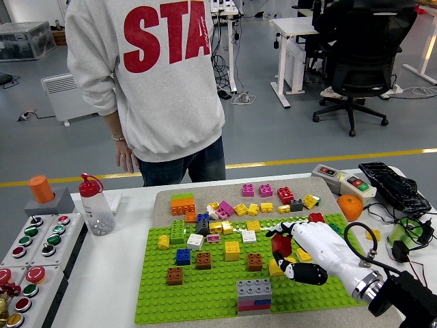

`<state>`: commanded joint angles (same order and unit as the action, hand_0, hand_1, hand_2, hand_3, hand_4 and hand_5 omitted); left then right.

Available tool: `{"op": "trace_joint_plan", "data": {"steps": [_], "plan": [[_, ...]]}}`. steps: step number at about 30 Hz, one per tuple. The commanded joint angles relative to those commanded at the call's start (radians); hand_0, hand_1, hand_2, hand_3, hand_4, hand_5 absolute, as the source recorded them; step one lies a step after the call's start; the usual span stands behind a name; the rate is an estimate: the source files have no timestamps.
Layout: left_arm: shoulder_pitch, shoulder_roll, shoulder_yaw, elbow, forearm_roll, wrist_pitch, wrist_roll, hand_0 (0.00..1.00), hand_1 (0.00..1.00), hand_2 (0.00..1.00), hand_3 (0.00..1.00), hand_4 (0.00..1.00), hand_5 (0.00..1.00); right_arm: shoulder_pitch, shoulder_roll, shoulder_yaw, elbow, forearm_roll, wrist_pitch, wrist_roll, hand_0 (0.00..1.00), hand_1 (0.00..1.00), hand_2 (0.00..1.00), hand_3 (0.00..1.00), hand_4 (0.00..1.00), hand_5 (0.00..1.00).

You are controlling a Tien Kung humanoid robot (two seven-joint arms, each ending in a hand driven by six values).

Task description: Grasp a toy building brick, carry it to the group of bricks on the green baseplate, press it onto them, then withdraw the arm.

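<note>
Now right hand [295,254] grips red brick [280,242].

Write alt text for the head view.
The robot's right hand holds a red brick above the green baseplate, which is dotted with coloured bricks and a grey stack near its front edge. A person in a grey sweatshirt stands behind the table.

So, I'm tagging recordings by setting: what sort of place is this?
Probably an office or lab: desks and a swivel chair behind, and a button box on the white table.
</note>
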<state>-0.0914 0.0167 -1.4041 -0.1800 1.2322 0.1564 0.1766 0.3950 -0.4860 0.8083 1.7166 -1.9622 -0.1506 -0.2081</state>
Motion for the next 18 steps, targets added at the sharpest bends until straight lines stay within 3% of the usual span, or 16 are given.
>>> {"op": "trace_joint_plan", "data": {"steps": [7, 18], "plan": [[-0.002, 0.001, 0.003, 0.000, -0.005, -0.001, -0.001, 0.656, 0.683, 0.708, 0.576, 0.295, 0.998, 0.012, 0.000, -0.050, 0.032, -0.020, 0.012, -0.021, 0.531, 0.623, 0.623, 0.704, 0.475, 0.104], [-0.008, 0.002, 0.004, 0.000, -0.010, 0.000, -0.001, 0.656, 0.683, 0.708, 0.577, 0.294, 0.998, 0.040, 0.008, -0.108, 0.020, -0.044, 0.022, -0.034, 0.530, 0.622, 0.622, 0.703, 0.476, 0.125]]}}
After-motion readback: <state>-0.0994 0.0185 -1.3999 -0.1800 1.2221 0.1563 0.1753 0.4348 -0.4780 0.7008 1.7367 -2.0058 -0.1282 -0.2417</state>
